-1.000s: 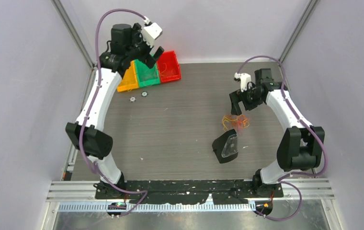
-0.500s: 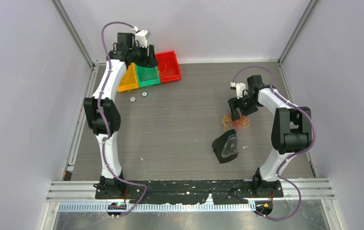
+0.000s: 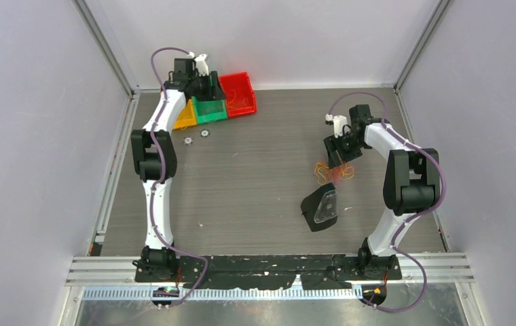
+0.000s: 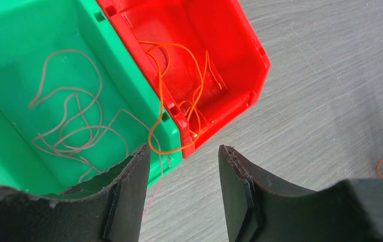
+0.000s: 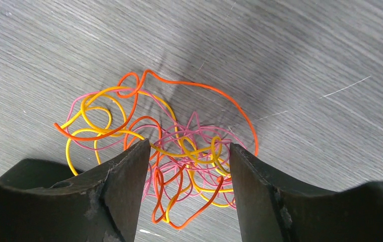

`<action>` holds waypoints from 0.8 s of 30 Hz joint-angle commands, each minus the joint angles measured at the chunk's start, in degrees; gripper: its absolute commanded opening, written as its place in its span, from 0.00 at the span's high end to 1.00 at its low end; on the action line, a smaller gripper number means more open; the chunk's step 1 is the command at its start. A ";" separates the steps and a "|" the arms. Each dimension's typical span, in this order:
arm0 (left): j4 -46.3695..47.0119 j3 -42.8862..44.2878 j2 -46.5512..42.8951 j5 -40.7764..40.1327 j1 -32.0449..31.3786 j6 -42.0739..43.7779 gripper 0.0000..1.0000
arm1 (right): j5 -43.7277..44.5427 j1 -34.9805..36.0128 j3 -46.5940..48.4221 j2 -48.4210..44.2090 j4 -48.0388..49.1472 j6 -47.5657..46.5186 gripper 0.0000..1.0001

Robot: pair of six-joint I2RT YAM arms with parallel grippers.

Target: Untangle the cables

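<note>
With right pincer (image 5: 189, 146) apart astride cables (image 5: 172, 148), right of centre on worktop (image 3: 255, 170), drop onto one outer orange loop only, close gently, lift slowly. Park left pincer (image 4: 184, 151), likewise apart, empty, above far-left bins (image 4: 111, 55).

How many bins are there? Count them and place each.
3, in a row at the table's far left: the yellow bin, partly behind the left arm; the green bin in the middle; the red bin rightmost.

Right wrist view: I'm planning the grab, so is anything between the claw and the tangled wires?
Nothing visible. The right claw hangs open directly over the wires on the table, one finger on either side of the tangle.
</note>
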 commanded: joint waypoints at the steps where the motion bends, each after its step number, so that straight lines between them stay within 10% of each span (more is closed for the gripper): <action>1: 5.64 2.71 1.91 1.45 0.97 -1.46 0.48 | -0.92 0.05 3.23 0.51 -0.85 -0.34 0.35; 24: 11.70 1.37 5.40 7.62 1.80 -13.16 0.44 | -0.19 0.08 4.54 0.39 -1.78 -0.80 0.36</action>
